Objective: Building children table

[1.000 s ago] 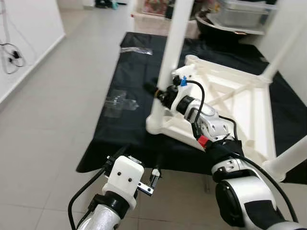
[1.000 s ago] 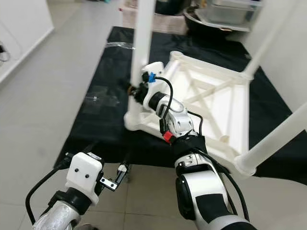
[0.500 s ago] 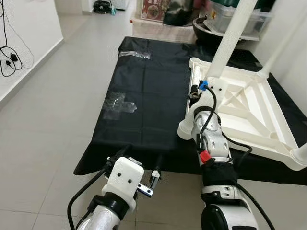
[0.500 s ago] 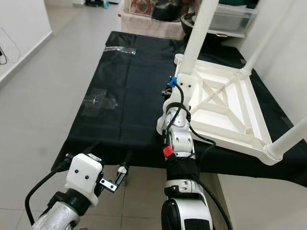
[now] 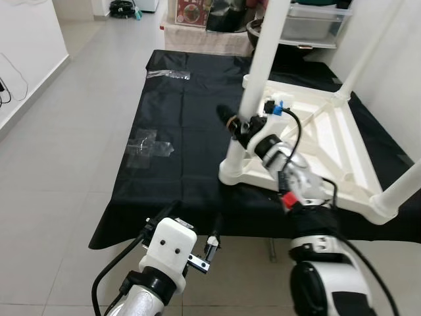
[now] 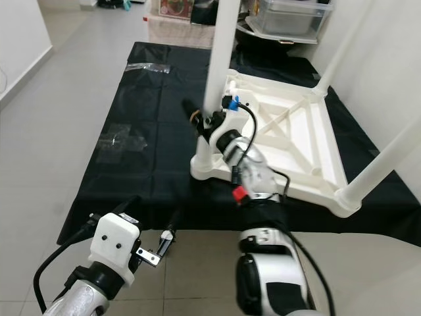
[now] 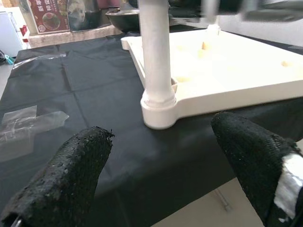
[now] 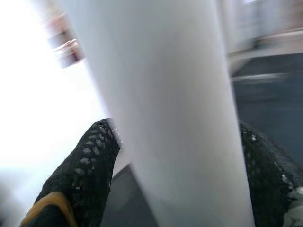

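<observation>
Legs already stand in the upturned white plastic tabletop [image 5: 329, 141]; my right gripper [image 5: 231, 120] fingers clasp the near white round leg [image 5: 260, 72], while my left gripper [image 5: 197, 240] hangs open, holding nothing.

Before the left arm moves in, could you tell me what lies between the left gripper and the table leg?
Only bare black cloth lies between the left gripper and the table leg, seen in the left wrist view.

No readable text anywhere. A red poster [image 7: 56, 14] leaning at the far end of the black mat [image 5: 184, 138] carries print and a round picture, too small and blurred to make out. No labels or numbers legible on either arm.
</observation>
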Controlling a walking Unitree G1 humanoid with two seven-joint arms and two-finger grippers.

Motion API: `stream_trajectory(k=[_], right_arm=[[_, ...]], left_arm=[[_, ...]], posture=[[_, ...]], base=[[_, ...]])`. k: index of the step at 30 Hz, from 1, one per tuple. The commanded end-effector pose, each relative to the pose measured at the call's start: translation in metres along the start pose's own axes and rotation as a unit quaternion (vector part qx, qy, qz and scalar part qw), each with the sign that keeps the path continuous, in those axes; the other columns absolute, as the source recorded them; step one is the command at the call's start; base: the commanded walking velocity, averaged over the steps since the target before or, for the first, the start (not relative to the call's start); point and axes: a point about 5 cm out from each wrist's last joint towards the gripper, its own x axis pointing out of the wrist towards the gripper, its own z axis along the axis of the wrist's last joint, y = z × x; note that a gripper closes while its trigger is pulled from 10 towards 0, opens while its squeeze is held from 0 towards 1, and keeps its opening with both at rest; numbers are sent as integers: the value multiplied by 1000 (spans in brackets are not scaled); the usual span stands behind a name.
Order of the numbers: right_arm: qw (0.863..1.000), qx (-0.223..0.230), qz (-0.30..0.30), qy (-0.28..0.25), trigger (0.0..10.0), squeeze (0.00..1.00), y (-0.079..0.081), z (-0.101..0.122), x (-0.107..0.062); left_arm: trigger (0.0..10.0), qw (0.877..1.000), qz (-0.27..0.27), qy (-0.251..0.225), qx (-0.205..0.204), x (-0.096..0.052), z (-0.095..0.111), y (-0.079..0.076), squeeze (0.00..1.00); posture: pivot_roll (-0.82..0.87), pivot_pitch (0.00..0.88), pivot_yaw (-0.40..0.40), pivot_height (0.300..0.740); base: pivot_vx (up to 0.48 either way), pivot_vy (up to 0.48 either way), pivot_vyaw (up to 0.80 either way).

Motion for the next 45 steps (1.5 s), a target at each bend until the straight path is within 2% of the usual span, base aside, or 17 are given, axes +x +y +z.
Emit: stream_trajectory(k=[1, 6, 11, 12, 22, 23, 24, 25, 27, 28, 31, 33, 34, 38, 43, 44, 45], right_arm=[[996, 24, 79, 31, 10000, 0, 18, -16, 9], [970, -5, 225, 91, 10000, 0, 29, -27, 5], [961, 9, 259, 95, 9373, 0, 33, -26, 6], [957, 12, 274, 94, 0, 0, 35, -26, 7], [984, -13, 167, 60, 0, 0, 24, -23, 20], [996, -28, 75, 48, 0, 0, 13, -22, 24], [996, -28, 75, 48, 0, 0, 13, -22, 24], [997, -43, -53, 42, 0, 0, -2, -22, 25], [947, -65, -309, 52, 0, 0, -34, -27, 7], [947, -65, -309, 52, 0, 0, -34, -27, 7], [861, -81, -499, 54, 0, 0, -54, -29, -25], [861, -81, -499, 54, 0, 0, -54, -29, -25], [837, -83, -540, 46, 0, 0, -56, -27, -33], [805, -78, -587, 31, 0, 0, -49, -21, -39], [810, -69, -582, 23, 0, 0, -41, -20, -27], [824, -64, -564, 6, 10000, 0, -38, -18, -18], [829, -60, -556, -5, 10000, 0, -34, -16, -11]], left_arm=[[10000, 1000, -4, 4, 0, 0, -2, -2, 0], [10000, 1000, -4, 4, 2, 0, -2, -2, 0], [10000, 1000, -3, 4, 2, 0, -2, -1, 0], [10000, 1000, -3, 4, 2, 0, -2, -1, 0], [10000, 1000, -2, 4, 2, 0, -2, -1, 0], [10000, 1000, -3, 4, 1, 0, -2, -2, 0], [10000, 1000, -3, 4, 1, 0, -2, -2, 0], [10000, 1000, -3, 4, 1, 0, -2, -2, 0], [10000, 1000, -4, 4, 0, 1, -2, -2, 0], [10000, 1000, -4, 4, 0, 1, -2, -2, 0], [10000, 1000, -4, 4, 0, 1, -2, -2, 0], [10000, 1000, -4, 4, 0, 1, -2, -2, 0], [10000, 1000, -4, 4, 0, 1, -2, -2, 0], [10000, 1000, -5, 4, 1, 1, -2, -2, 0], [10000, 1000, -6, 3, 1, 1, -2, -1, 0], [10000, 1000, -5, 3, 1, 1, -2, -1, 0], [10000, 1000, -5, 3, 0, 1, -2, -1, 0]], posture=[[170, 99, -112, 740], [174, 104, -114, 740], [172, 106, -112, 740], [174, 106, -113, 740], [170, 109, -111, 740], [165, 110, -111, 740], [165, 110, -111, 740], [165, 109, -112, 740], [163, 110, -109, 740], [163, 110, -109, 740], [165, 111, -107, 740], [165, 111, -107, 740], [163, 110, -107, 740], [161, 111, -108, 740], [161, 111, -107, 740], [161, 110, -109, 740], [160, 112, -105, 740]], base=[[0, 0, 0], [0, 0, 0], [0, 0, 0], [0, 0, 0], [0, 0, 0], [0, 0, 0], [0, 0, 0], [0, 0, 0], [0, 0, 0], [0, 0, 0], [0, 0, 0], [0, 0, 0], [0, 0, 0], [0, 0, 0], [0, 0, 0], [0, 0, 0], [0, 0, 0]])
